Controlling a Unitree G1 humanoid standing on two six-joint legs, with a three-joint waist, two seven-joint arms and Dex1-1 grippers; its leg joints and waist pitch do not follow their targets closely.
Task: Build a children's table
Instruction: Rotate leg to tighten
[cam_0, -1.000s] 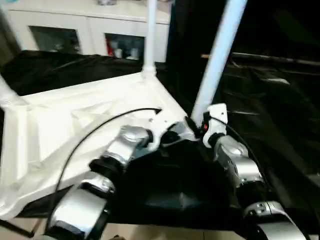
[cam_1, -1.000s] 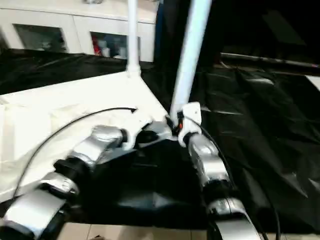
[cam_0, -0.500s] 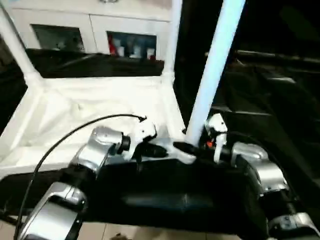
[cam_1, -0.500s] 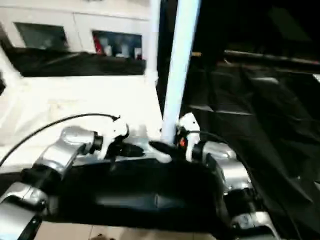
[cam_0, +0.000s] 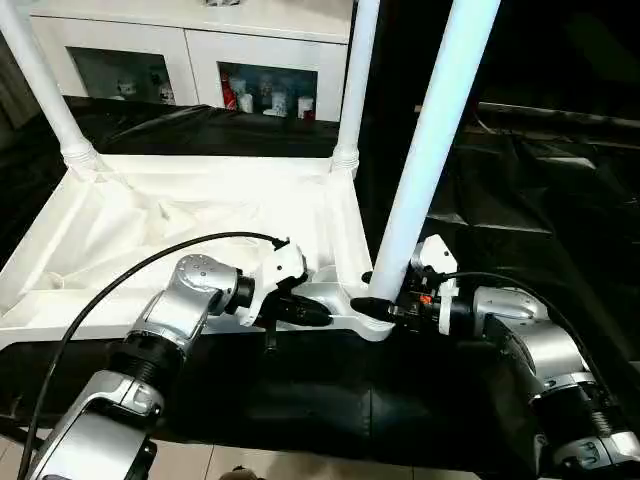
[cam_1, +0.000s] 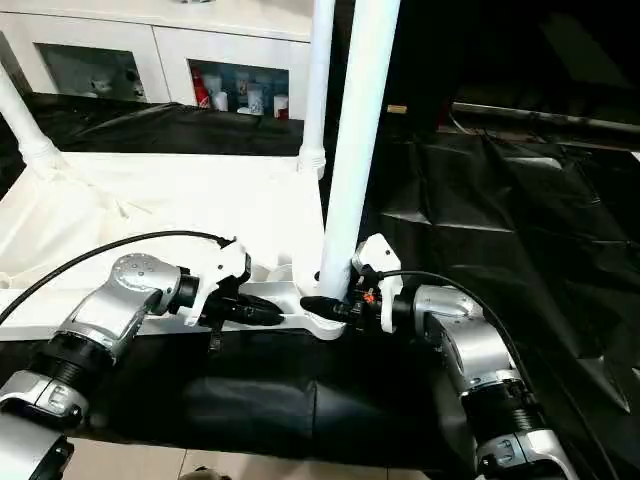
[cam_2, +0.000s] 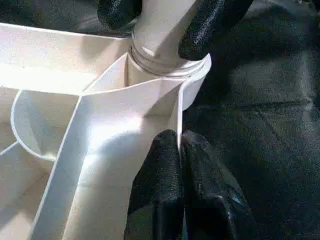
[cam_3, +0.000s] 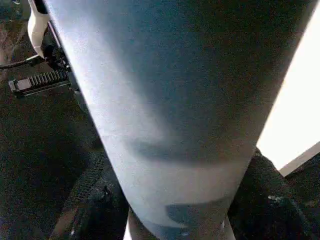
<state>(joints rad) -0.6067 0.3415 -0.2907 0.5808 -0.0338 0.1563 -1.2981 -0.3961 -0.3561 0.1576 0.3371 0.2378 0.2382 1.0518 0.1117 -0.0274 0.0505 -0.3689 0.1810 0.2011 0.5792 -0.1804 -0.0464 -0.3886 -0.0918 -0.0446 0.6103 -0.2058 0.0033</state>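
Currently seating a leg (cam_0: 430, 150) in the near right corner socket of the upturned tabletop (cam_0: 190, 225): right gripper (cam_1: 325, 305) straddles its base, left gripper (cam_2: 181, 150) pinches the near rim; next, screw the leg in.

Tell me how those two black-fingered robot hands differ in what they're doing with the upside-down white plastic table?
The left gripper is shut, its fingers pinching the thin rim wall of the white plastic tabletop beside the near corner socket. The right gripper stands much wider, its two fingers either side of the base of the tall white tube leg in that socket. The left reaches in from the left, the right from the right. Both work at the same near corner.
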